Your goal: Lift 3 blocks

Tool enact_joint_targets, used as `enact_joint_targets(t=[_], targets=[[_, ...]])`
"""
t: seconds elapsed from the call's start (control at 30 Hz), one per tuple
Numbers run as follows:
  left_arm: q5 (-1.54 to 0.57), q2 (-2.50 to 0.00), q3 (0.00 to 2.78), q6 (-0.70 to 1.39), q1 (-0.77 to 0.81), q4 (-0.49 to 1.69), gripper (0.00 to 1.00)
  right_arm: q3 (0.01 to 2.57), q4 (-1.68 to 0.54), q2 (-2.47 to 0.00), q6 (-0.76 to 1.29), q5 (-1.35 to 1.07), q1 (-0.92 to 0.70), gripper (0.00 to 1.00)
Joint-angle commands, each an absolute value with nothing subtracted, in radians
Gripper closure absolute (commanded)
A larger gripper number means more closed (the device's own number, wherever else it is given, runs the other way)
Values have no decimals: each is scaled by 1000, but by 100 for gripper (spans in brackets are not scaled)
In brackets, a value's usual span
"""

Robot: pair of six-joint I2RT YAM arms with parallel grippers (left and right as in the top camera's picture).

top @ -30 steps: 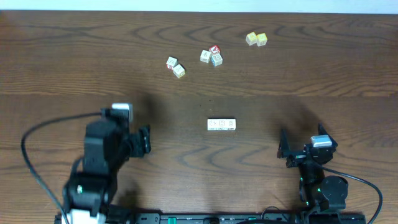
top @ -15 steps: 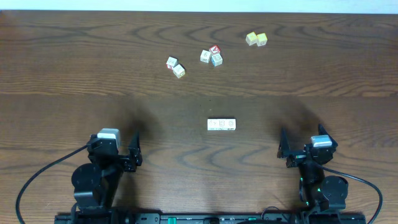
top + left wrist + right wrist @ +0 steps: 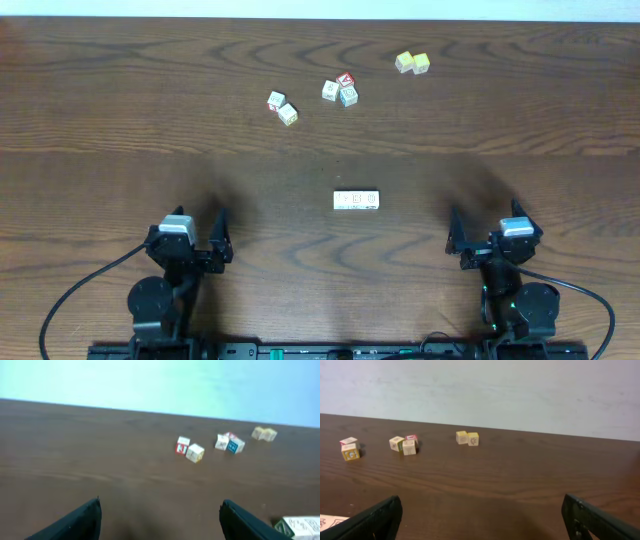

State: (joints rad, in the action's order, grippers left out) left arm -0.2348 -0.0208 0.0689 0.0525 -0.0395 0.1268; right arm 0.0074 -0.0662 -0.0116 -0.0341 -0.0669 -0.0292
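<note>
Left arm (image 3: pixel 155 298) and right arm (image 3: pixel 525 300) sit folded low at the bench's (image 3: pixel 100 120) near edge, jaws spread wide and empty. Three whitish, faintly printed blocks (image 3: pixel 356 200) lie in a touching row mid-bench, between both arms.

Left arm (image 3: pixel 160 295) and right arm (image 3: pixel 520 300): matte black, grey-white wrist caps (image 3: pixel 175 222) (boxy), thin black cables (image 3: pixel 100 271) trailing.

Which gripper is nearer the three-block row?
Right. The right gripper sits right of the three-block row, slightly nearer the robot; the left gripper sits farther off to its left.
</note>
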Motion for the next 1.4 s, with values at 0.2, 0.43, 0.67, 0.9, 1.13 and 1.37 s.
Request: enact_joint_targets(t=[0.2,0.43,0.67,0.9,1.13,1.37], targets=[[-244,-1,4,87,-28,43,24,6,-71,-5,-41,-61,-21,1],[-244,-1,4,44,-24,51,24,6,-71,-5,-41,-61,-21,1],[-243,-1,4,29,-21,51,24,6,-71,-5,-42,-61,-21,1],[-243,-1,4,6,-21,52,24,6,-71,-5,-42,-61,-21,1],[-243,-2,4,0,-8,54,24,6,-71,-5,-42,-61,-21,1],[-243,-2,4,-1,-3,54,24,6,-71,-5,-42,-61,-21,1]])
